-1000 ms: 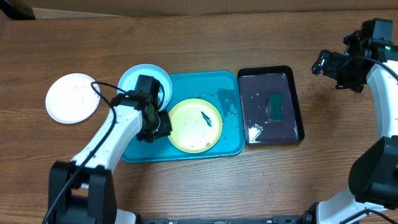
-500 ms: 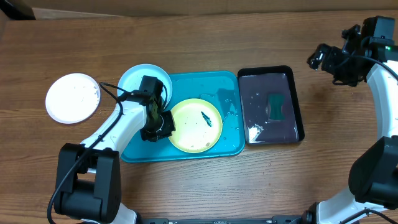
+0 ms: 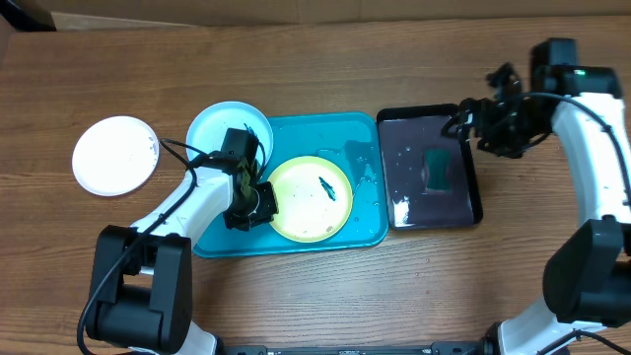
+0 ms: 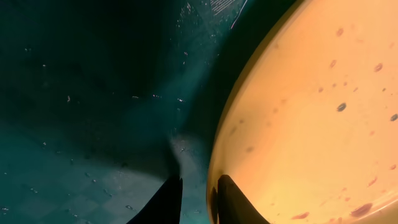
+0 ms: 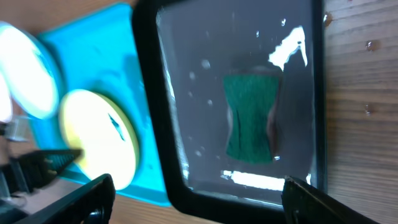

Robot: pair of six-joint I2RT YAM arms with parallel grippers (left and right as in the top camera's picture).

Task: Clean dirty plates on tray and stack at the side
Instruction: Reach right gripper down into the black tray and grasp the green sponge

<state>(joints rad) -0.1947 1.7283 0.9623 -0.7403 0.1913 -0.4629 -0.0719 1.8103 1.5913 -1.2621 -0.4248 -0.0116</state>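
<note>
**Overhead and wrist views.** The teal tray (image 3: 367, 229) lies flat on the worktop (image 3: 325, 59). Its long axis runs crosswise, from the left tool (image 3: 258, 204) toward the right tool (image 3: 471, 122).

The pale yellow plate (image 3: 301, 212) rests face up in the tray, directly ahead of the left tool. Its dark smear (image 3: 326, 187) is a short streak lying obliquely, beyond the plate's centre from that tool. The left tool's fingers (image 4: 166, 200) stand narrow astride the plate's near rim, one over the plate and one over the tray floor. Whether they pinch the rim cannot be told.

The light blue plate (image 3: 212, 130) sits behind the left tool, overlapping the tray's corner. The white plate (image 3: 113, 155) lies off the tray, well apart on the tool's outer side.

The right tool hovers wide and empty over the black tray (image 3: 477, 197), whose long axis crosses the teal tray's. A green sponge (image 5: 250, 118) lies ahead of this tool, between the lines of its fingers (image 5: 93, 190).
</note>
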